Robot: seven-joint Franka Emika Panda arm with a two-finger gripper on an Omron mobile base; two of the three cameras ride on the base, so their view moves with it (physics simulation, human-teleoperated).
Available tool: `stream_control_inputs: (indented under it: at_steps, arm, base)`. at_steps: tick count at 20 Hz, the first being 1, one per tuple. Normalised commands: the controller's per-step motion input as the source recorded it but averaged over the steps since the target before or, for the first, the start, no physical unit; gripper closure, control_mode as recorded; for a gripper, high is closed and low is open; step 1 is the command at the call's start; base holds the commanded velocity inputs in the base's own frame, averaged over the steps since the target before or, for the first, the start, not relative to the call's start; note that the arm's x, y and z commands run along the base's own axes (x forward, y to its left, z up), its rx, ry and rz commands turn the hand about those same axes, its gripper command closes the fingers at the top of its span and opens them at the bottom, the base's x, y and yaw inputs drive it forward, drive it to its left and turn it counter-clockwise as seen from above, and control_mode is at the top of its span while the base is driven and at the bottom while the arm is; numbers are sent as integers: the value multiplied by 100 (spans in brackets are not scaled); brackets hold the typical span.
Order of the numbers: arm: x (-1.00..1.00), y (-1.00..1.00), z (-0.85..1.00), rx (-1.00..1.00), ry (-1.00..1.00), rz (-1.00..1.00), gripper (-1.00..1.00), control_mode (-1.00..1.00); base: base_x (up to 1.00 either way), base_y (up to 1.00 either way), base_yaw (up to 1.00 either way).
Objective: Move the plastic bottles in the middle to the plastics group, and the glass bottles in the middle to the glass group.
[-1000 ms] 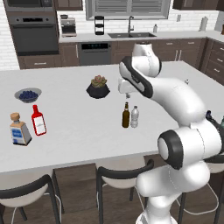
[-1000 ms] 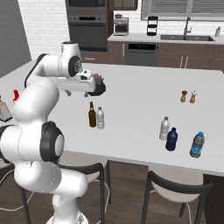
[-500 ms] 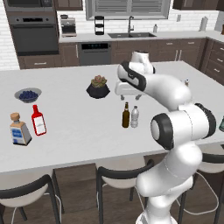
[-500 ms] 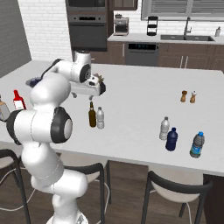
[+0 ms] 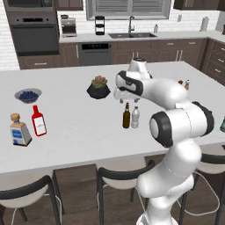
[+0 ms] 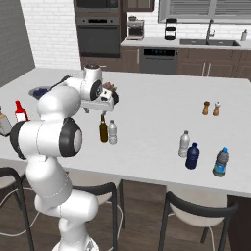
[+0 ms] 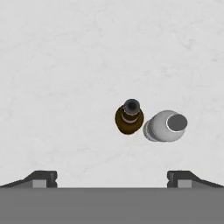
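Two bottles [image 7: 129, 117] stand below the spread pincer [image 7: 112, 177].

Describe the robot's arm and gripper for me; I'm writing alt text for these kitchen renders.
The arm is glossy white, built of rounded, bulbous segments with dark grey to black rings at the joints. No cables are visible on it. The gripper is a compact white block with dark details. In the hand view its two fingertips are small, dark and wedge-shaped.
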Motion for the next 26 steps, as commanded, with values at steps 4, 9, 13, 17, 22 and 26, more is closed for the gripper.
stream_control_inputs:
  at_steps: [4, 9, 13, 17, 22, 26]
  arm:
    - [34, -6, -20, 0, -6, -3, -100, -100]
    - [17, -15, -11, 0, -1, -3, -100, -100]
    - [17, -11, -13, 0, 0, -2, -100, -100]
    - [10, -2, -13, 0, 0, -1, -100, -100]
    - [10, 0, -13, 0, 0, 0, -100, -100]
    - [13, 0, -14, 0, 0, 0, -100, -100]
  base:
    - [0, 0, 0]
    - [0, 0, 0]
    - [0, 0, 0]
    - [0, 0, 0]
    - [0, 0, 0]
    - [0, 0, 0]
